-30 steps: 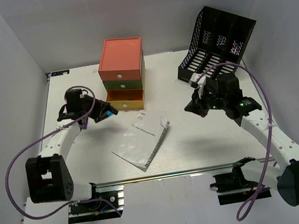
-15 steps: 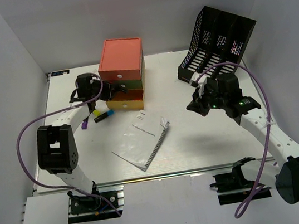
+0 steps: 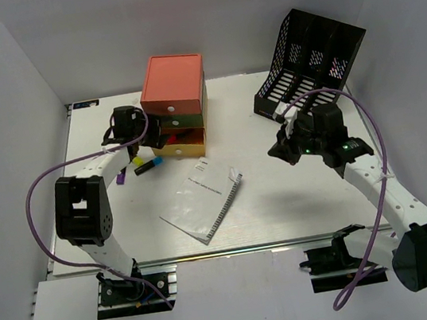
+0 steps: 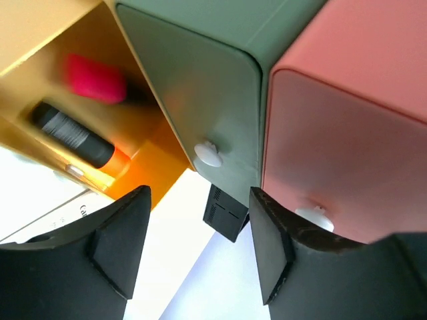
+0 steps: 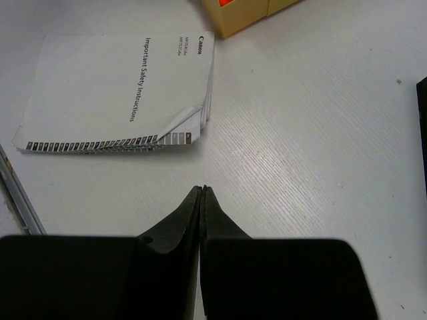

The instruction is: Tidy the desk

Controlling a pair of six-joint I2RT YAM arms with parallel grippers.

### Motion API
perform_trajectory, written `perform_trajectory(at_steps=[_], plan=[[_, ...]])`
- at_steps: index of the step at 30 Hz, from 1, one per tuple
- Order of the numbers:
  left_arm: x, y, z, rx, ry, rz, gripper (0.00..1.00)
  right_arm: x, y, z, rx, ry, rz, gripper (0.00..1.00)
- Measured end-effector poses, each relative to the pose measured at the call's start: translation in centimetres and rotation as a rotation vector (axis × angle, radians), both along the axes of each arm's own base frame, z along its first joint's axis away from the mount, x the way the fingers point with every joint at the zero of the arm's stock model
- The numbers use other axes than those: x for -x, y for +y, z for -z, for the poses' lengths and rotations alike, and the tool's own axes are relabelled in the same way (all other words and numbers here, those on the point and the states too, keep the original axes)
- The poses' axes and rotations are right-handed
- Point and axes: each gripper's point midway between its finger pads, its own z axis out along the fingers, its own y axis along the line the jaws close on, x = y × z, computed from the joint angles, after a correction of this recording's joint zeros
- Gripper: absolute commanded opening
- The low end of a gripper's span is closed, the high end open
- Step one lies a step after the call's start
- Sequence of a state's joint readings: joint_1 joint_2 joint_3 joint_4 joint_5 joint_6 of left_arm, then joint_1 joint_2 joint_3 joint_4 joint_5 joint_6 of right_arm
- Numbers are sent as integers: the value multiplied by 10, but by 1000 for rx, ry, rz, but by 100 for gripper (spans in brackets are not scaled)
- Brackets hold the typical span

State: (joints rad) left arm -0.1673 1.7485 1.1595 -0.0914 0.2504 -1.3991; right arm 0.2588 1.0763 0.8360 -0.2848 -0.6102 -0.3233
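White desk (image 3: 283, 198): a broad flat tabletop between pale walls, filling the overhead view and carrying everything named below
Metal rail (image 3: 243, 248): runs along the near edge of the desk, just ahead of both arm bases
Booklet (image 3: 202, 199): lies flat near the middle of the desk, one corner curled up; its cover reads "Important Safety Instructions" in the right wrist view (image 5: 113, 87)
Right gripper (image 3: 274, 149): hovers over bare desk to the right of the booklet, apart from it; its fingers are pressed tight together with nothing between them (image 5: 202, 192)
Highlighter (image 3: 147, 166): black with a blue end, lying on the desk just left of the drawer box's front
Left gripper (image 3: 157, 132): up against the front of the drawer box, jaws spread wide and holding nothing (image 4: 199, 192); both dark fingers (image 4: 113, 247) frame the green drawer's knob
Drawer box (image 3: 174, 85): three stacked drawers toward the back of the desk, left of centre
Yellow drawer (image 3: 183, 144): the lowest, pulled out; inside lie a black marker with an orange end (image 4: 73, 133) and a blurred red item (image 4: 97, 79)
Green drawer (image 4: 200, 87): the middle one, closed
Orange drawer (image 4: 353, 133): the top one, closed
File rack (image 3: 307, 57): black mesh, at the far right corner, tilted back
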Motion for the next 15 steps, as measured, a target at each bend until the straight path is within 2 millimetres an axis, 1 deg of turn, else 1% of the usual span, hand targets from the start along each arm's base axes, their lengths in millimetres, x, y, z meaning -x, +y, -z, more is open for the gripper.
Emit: perform_trajectory(at_steps=[3, 5, 6, 7, 8, 10, 11, 14, 15], plan=[[1, 0, 1, 0, 8, 0, 69, 0, -1, 0, -2, 0, 2, 0], [1, -1, 1, 2, 7, 4, 59, -1, -2, 0, -4, 1, 4, 0], [1, -1, 0, 5, 4, 9, 52, -1, -2, -1, -6, 1, 3, 0], [2, -2, 0, 8, -3, 17, 28, -1, -3, -1, -8, 2, 2, 0], [3, -3, -2, 10, -10, 25, 18, -1, -3, -1, -9, 1, -2, 0], [10, -2, -2, -6, -30, 60, 2, 1, -2, -1, -11, -5, -20, 2], [17, 0, -3, -27, -45, 85, 0, 1, -1, 0, -11, -7, -31, 17], [36, 11, -16, -144, -116, 156, 0, 5, 1, 5, -7, 3, -69, 40], [40, 16, -23, -189, -146, 174, 0, 6, 2, 7, -6, 8, -82, 43]])
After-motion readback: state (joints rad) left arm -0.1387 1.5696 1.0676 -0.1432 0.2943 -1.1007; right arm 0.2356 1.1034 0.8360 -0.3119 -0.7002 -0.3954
